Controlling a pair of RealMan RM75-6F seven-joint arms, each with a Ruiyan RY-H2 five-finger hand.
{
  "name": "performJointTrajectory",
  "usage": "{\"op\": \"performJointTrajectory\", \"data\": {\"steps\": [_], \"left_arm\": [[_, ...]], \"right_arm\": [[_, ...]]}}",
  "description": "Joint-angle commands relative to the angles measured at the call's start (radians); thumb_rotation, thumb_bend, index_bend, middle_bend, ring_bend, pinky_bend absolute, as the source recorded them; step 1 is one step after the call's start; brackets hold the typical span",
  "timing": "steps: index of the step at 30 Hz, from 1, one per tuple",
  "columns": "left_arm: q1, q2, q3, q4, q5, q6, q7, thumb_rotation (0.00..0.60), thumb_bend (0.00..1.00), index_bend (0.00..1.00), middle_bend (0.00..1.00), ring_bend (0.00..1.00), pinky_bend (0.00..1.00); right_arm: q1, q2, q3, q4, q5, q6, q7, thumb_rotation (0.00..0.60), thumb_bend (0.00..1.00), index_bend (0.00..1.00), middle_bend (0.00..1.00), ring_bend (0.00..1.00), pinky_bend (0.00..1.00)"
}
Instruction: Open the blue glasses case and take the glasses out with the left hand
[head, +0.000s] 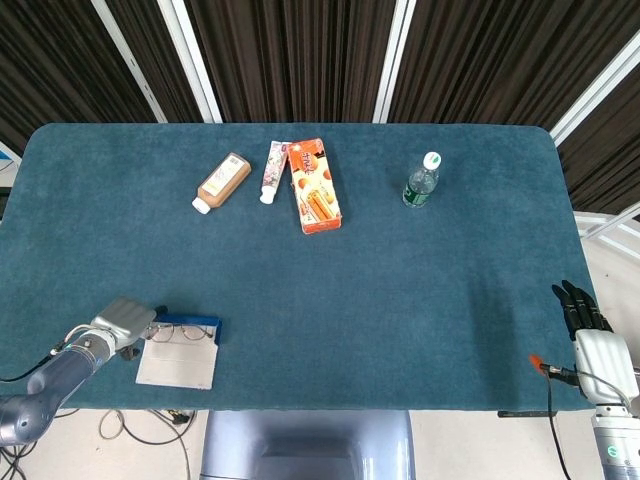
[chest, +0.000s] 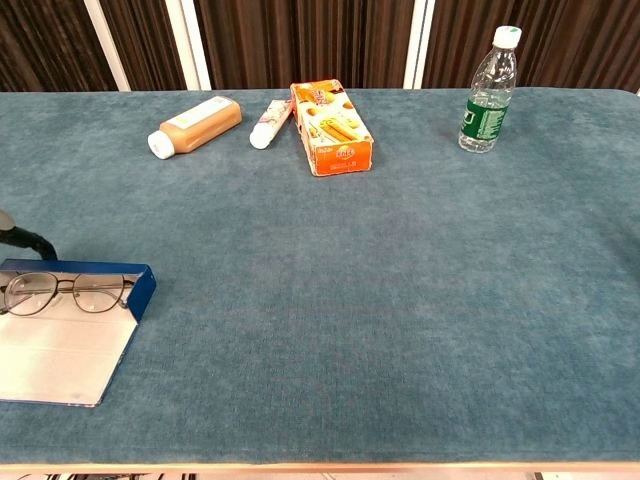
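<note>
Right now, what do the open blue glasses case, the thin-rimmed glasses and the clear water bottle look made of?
Open blue glasses case: stiff board or plastic, matte blue shell, pale smooth lining. Thin-rimmed glasses: likely thin dark metal wire, clear lenses. Clear water bottle: transparent glossy plastic, white cap.

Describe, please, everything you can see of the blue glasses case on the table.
The blue glasses case lies open near the table's front left corner. Its flat pale grey flap is spread on the teal cloth towards the front edge, and a low blue wall stands along the far and right sides. The glasses, thin dark-rimmed, rest inside against that wall. In the head view the left hand sits at the case's left end; whether it touches is unclear.
</note>
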Motion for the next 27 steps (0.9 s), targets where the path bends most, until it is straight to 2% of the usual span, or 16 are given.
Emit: {"op": "performJointTrajectory", "data": {"steps": [1,5,10,17,24,27], "left_arm": [[0.049,-0.018,-0.051,0.007,0.036,0.098,-0.044,0.600,0.22,0.19,0.95,0.77,0.91],[0.131,-0.073,-0.113,0.033,0.134,0.240,-0.094,0.600,0.22,0.31,0.98,0.80,0.93],[0.193,-0.140,-0.154,0.071,0.207,0.320,-0.124,0.600,0.22,0.41,1.00,0.82,0.95],[0.227,-0.220,-0.187,0.120,0.235,0.334,-0.101,0.600,0.22,0.44,1.00,0.83,0.95],[0.251,-0.238,-0.205,0.125,0.258,0.346,-0.076,0.600,0.22,0.46,1.00,0.83,0.95],[0.259,-0.240,-0.210,0.125,0.261,0.343,-0.071,0.600,0.26,0.47,1.00,0.83,0.95]], "right_arm": [[0.000,0.000,0.000,0.000,0.000,0.000,0.000,0.600,0.25,0.00,0.00,0.00,0.23],[0.000,0.000,0.000,0.000,-0.001,0.000,0.001,0.600,0.25,0.00,0.00,0.00,0.23],[0.000,0.000,0.000,0.000,-0.001,0.000,0.003,0.600,0.25,0.00,0.00,0.00,0.23],[0.000,0.001,0.000,0.001,-0.001,0.000,0.006,0.600,0.25,0.00,0.00,0.00,0.23],[0.000,0.002,0.000,0.002,0.000,-0.001,0.010,0.600,0.25,0.00,0.00,0.00,0.23],[0.000,0.002,0.000,0.001,-0.002,-0.001,0.011,0.600,0.25,0.00,0.00,0.00,0.23]]}}
